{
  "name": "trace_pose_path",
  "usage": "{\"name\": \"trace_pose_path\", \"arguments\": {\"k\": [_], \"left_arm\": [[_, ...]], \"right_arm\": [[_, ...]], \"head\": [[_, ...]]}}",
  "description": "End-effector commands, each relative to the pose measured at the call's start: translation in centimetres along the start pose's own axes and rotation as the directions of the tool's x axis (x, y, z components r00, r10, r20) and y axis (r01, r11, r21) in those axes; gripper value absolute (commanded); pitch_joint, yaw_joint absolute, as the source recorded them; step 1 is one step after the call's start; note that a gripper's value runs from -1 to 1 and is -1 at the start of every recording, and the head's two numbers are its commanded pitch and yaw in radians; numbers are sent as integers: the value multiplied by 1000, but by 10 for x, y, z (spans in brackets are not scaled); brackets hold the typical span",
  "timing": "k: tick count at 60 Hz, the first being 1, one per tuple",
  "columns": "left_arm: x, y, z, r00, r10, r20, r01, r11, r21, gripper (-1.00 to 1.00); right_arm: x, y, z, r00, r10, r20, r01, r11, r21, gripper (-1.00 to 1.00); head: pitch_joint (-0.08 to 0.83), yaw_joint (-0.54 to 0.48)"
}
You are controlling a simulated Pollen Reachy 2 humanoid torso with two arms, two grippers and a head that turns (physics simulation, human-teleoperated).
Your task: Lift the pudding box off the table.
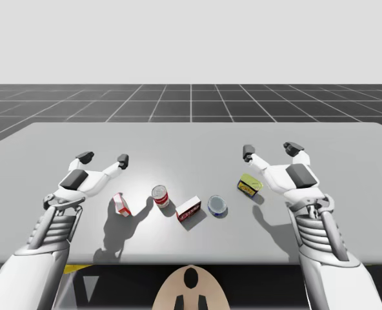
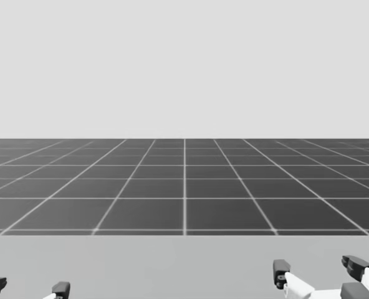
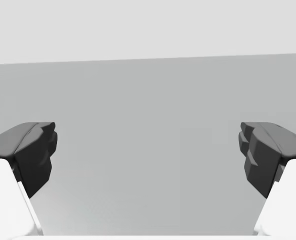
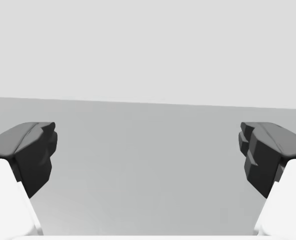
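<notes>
Left end effector (image 1: 104, 158): fingers spread wide, empty, over tabletop (image 1: 191, 139) | right end effector (image 1: 270, 150): spread wide, empty | pudding box (image 1: 188, 208): on tabletop between red-and-white can (image 1: 160, 195) and blue can (image 1: 217, 205), apart from both end effectors

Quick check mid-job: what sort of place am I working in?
Most likely a bare simulated tabletop scene: a plain grey table, a dark grid floor beyond it, and small groceries such as a red-and-white can and a flat yellow tin.
</notes>
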Motion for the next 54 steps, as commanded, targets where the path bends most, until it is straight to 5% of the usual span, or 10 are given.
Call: {"name": "trace_pose_path", "arguments": {"k": [1, 8, 31, 54], "left_arm": [[-2, -1, 0, 1000, -13, -2, 13, 1000, 0, -1000], [-2, -1, 0, 1000, -22, 6, 22, 1000, 3, -1000], [-1, -2, 2, 999, -41, 19, 41, 999, 2, -1000], [-1, -4, 2, 998, -56, 21, 56, 998, -12, -1000]], "right_arm": [[0, 0, 2, 1000, -3, 3, 3, 1000, -19, -1000], [2, 0, 0, 1000, -9, 7, 9, 1000, -9, -1000], [0, 0, -1, 999, 30, 21, -29, 999, -34, -1000], [2, -2, 0, 999, 44, 27, -43, 998, -40, -1000]], "head": [[16, 1], [45, 1], [382, -6], [617, 30]]}}
